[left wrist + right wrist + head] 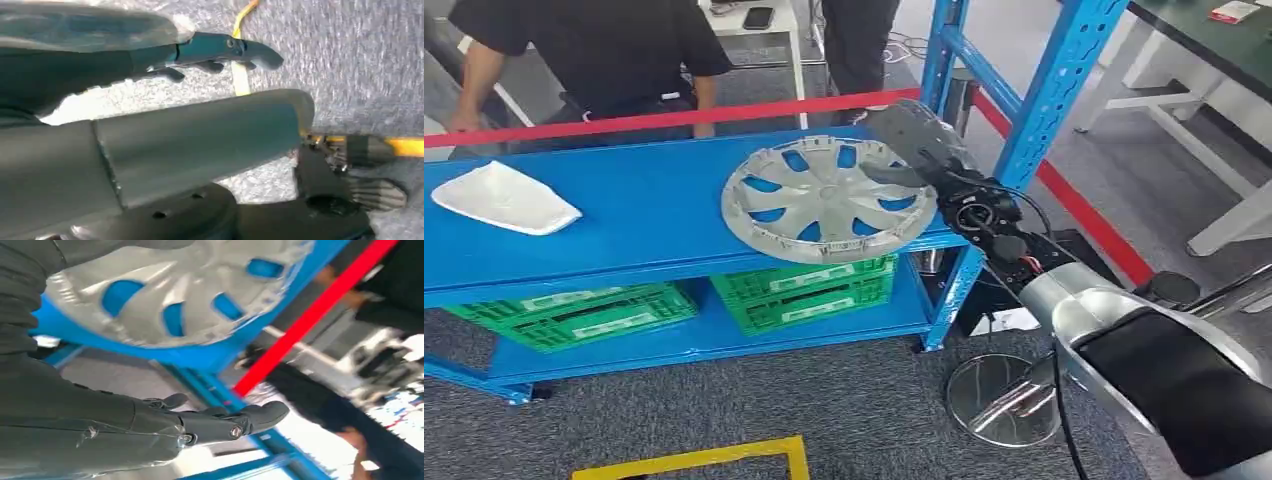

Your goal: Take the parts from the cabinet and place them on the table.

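My right hand (916, 140) rests at the right rim of the silver spoked plastic wheel cover (829, 197), which lies flat on the top shelf of the blue metal rack (654, 215). Far left of my hand on that shelf lies a white curved plastic panel (506, 198). Below it, green slatted plastic crates (804, 290) sit on the lower shelf. Behind the rack stands a person (594, 55).
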Controlling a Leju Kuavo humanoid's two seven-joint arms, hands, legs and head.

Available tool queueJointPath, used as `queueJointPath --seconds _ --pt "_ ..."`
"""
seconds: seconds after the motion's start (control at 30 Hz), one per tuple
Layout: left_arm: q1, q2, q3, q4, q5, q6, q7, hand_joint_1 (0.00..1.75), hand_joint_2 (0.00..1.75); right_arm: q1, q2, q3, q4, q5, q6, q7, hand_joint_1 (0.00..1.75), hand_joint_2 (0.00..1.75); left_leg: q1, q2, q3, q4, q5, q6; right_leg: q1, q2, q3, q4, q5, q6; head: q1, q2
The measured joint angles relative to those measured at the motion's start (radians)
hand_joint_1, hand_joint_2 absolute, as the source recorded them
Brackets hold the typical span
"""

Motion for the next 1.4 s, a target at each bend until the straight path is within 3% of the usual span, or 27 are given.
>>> queueJointPath --seconds 0.03,0.07,0.1,0.23,0.47,0.77,1.4 --pt "0.000 0.000 0.000 0.000 0.003 -0.001 -0.002 0.00 0.00 0.003 0.003 0.001 -0.002 -0.008 0.008 -0.017 0.00 1.75 0.001 -0.001 0.001 0.000 0.000 0.000 -0.001 -0.003 0.003 -0.004 0.004 0.005 0.001 0.000" --pt "0.001 0.002 0.000 0.000 0.006 -0.001 -0.002 0.00 0.00 0.011 0.007 0.002 -0.007 -0.018 0.023 -0.036 0.00 1.75 0.000 -0.002 0.001 0.002 -0.003 0.007 -0.005 -0.004 0.004 -0.007 0.007 0.024 0.000 0.000" --pt "0.002 0.002 0.000 0.000 0.008 0.000 -0.002 0.00 0.00 0.024 0.013 0.003 -0.019 -0.029 0.046 -0.055 0.00 1.75 0.000 -0.002 0.001 0.002 -0.003 0.007 -0.005 -0.004 0.004 -0.007 0.006 0.026 0.000 0.000" --pt "0.006 0.008 0.000 0.000 0.009 0.000 -0.003 0.00 0.00 0.084 0.018 0.013 -0.076 -0.040 0.079 -0.077 0.00 1.75 0.000 -0.002 0.001 -0.004 -0.005 0.007 -0.006 -0.002 0.002 -0.007 0.003 0.024 0.000 0.000" --pt "0.004 0.019 -0.005 0.000 0.008 0.000 -0.005 0.00 0.00 0.121 0.021 0.045 -0.162 -0.027 0.082 -0.037 0.00 1.75 -0.001 -0.002 0.004 -0.008 -0.007 0.006 -0.007 -0.002 0.003 -0.008 -0.001 0.022 0.000 0.000" --pt "0.002 0.019 -0.017 0.000 0.006 0.003 -0.002 0.00 0.00 0.128 0.030 0.060 -0.175 -0.012 0.081 -0.048 0.00 1.75 -0.001 -0.002 0.005 -0.009 -0.006 0.005 -0.007 -0.002 0.004 -0.008 0.001 0.020 0.000 0.000" --pt "0.007 0.024 -0.019 0.000 0.022 0.010 0.008 0.00 0.00 0.124 0.006 0.001 -0.194 -0.006 -0.045 0.014 0.00 1.75 -0.001 -0.001 0.006 -0.009 -0.006 0.005 -0.007 -0.001 0.004 -0.008 0.000 0.020 0.000 0.000"
